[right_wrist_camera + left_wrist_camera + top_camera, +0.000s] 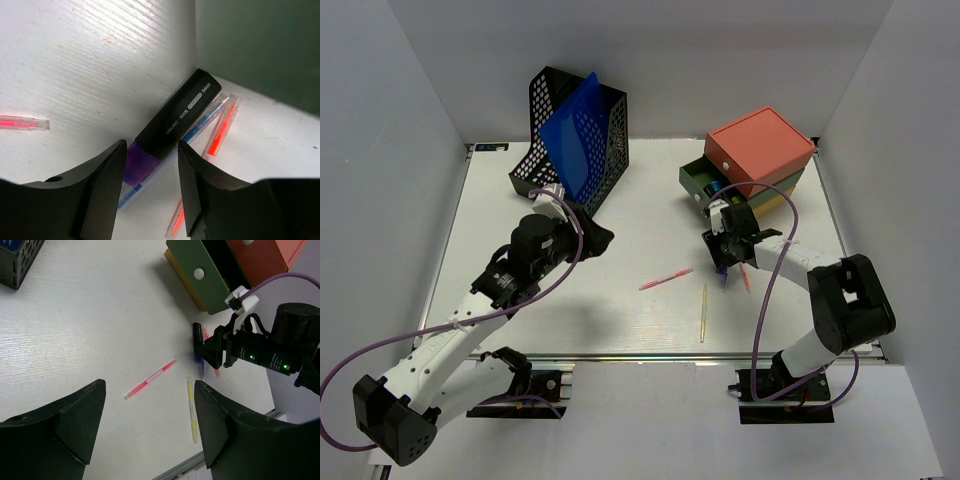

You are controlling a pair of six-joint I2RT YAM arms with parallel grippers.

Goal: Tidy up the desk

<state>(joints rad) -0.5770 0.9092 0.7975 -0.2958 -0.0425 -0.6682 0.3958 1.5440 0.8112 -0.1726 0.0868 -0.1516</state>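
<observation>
The white desk [570, 320] holds loose pens. A black marker with a purple cap [175, 115] lies beside a blue pen [205, 122] and an orange pen [220, 132], just in front of the green drawer [255, 45]. My right gripper [151, 155] is open and low over the marker, one finger on each side of its purple end. A pink pen [665, 279] and a yellow pen [703, 312] lie mid-desk. My left gripper [603, 238] is open and empty, held above the desk left of the pink pen [150, 379].
A black mesh file holder [545, 130] with a blue folder [575, 130] stands at the back left. A drawer organizer with a coral top [760, 145] stands at the back right, its green drawer [700, 180] pulled out. Grey walls enclose three sides.
</observation>
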